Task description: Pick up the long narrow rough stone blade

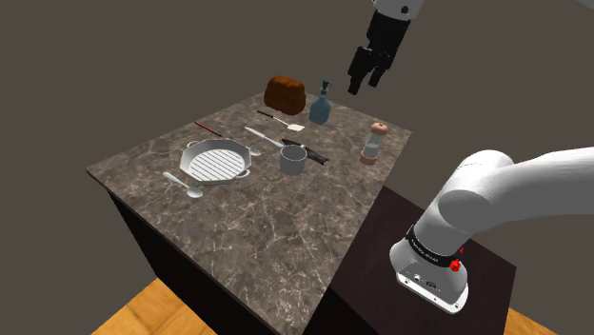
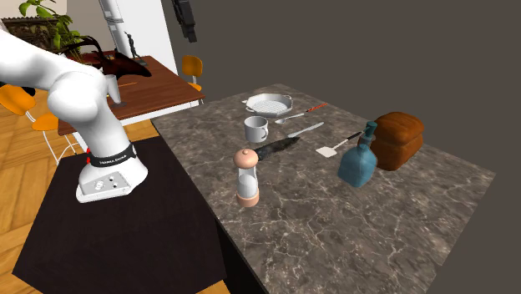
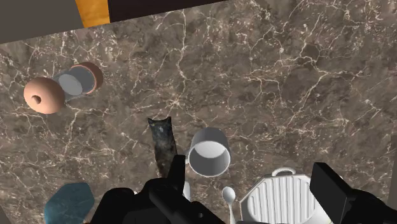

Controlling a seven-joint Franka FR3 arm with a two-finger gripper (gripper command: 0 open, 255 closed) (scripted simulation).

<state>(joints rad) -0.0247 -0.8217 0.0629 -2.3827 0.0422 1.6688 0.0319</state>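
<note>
Stone blade, dark and rough, lies on the tabletop well below the wide-spread gripper, off-centre, its end beneath one fingertip.

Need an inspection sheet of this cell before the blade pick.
Surface: dark marbled tabletop.
Job's things: stone blade lying flat beside the mug.
Clutter: grill pan, spoon, loaf, blue bottle, grinder, spatula.
Grippers: pincer open, high above the table, holding nothing.
Cables: nothing seen.
Surroundings: wood floor, orange chairs, plant.
</note>
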